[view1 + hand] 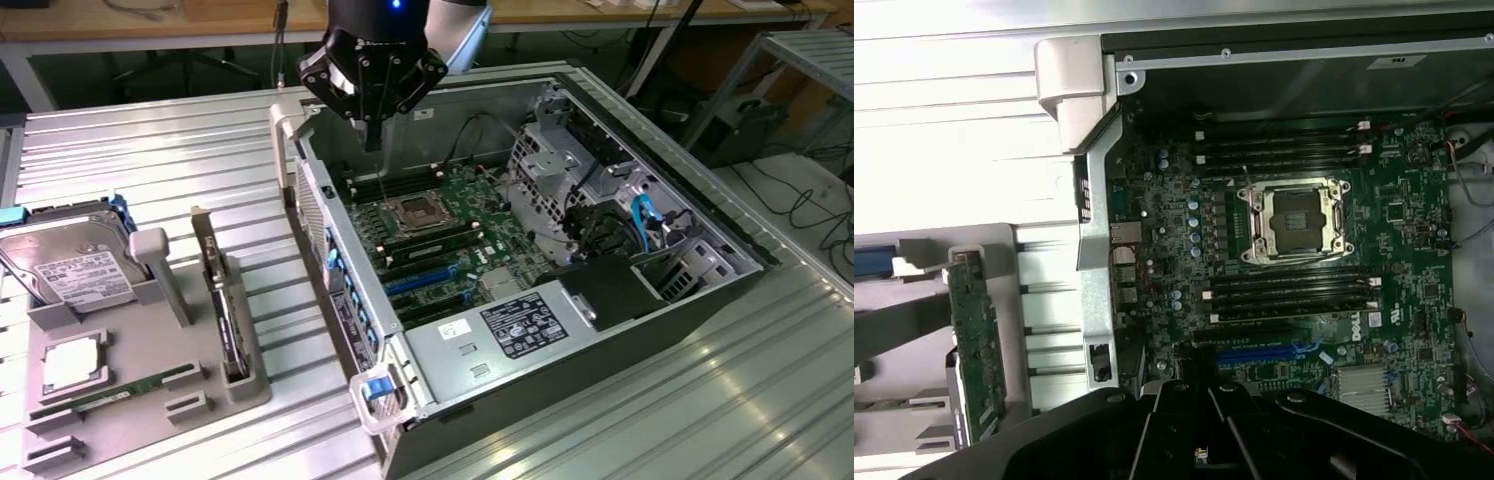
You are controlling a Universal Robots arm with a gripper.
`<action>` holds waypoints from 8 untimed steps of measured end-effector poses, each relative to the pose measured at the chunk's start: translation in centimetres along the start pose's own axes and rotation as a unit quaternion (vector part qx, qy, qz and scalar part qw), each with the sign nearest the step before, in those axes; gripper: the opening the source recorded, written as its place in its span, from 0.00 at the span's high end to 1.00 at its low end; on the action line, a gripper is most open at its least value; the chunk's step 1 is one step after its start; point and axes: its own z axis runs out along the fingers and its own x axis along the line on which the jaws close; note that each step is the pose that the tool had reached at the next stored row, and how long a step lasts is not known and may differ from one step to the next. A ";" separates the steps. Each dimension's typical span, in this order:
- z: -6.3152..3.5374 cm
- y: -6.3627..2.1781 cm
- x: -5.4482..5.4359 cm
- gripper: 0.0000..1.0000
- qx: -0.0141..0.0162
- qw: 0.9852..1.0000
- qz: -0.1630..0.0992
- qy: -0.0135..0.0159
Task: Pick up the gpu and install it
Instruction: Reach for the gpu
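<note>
The gpu [224, 300] stands on edge in a slot of the grey holder [147, 350] at the exterior view's left, a thin dark card with a metal bracket at its far end. In the wrist view the gpu [976, 340] appears as a green board edge beside the case wall. My gripper [372, 143] hangs shut and empty over the far end of the open computer case [534, 330], above the motherboard [454, 225] and well away from the card. The wrist view has the gripper [1199, 455] above the memory slots [1254, 355].
The holder also carries a silver hard drive [74, 265], a processor chip [74, 360] and a green memory stick [114, 395]. Inside the case are the processor socket [1294, 220], a black power supply [534, 325] and drive cages [587, 170]. A ribbed metal table [160, 150] surrounds everything.
</note>
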 end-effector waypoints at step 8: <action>-0.01 -0.02 0.3 0.89 0.000 1.000 0.000 0.000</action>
